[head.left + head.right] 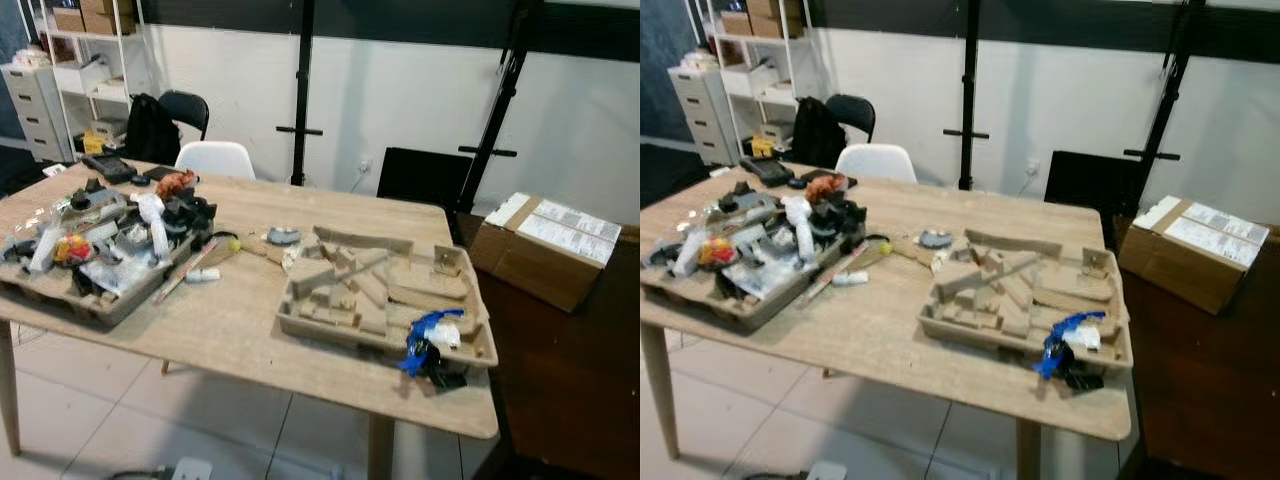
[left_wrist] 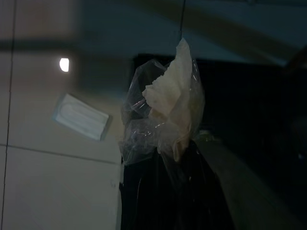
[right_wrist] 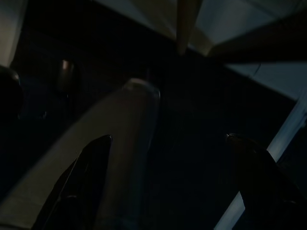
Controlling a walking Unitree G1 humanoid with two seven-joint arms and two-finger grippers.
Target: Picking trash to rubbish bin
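Trash wad (image 2: 165, 117) clenched in left end effector (image 2: 168, 158), not yet binned; right end effector (image 3: 168, 182) spread, empty; more clutter on table (image 1: 230, 320).

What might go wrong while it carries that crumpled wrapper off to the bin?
The left gripper pinches the crumpled plastic wrapper with tissue only by its lower end, so it might slip out. No bin is in sight, so the walk may be long. The cardboard box beside the wooden table could block its path.
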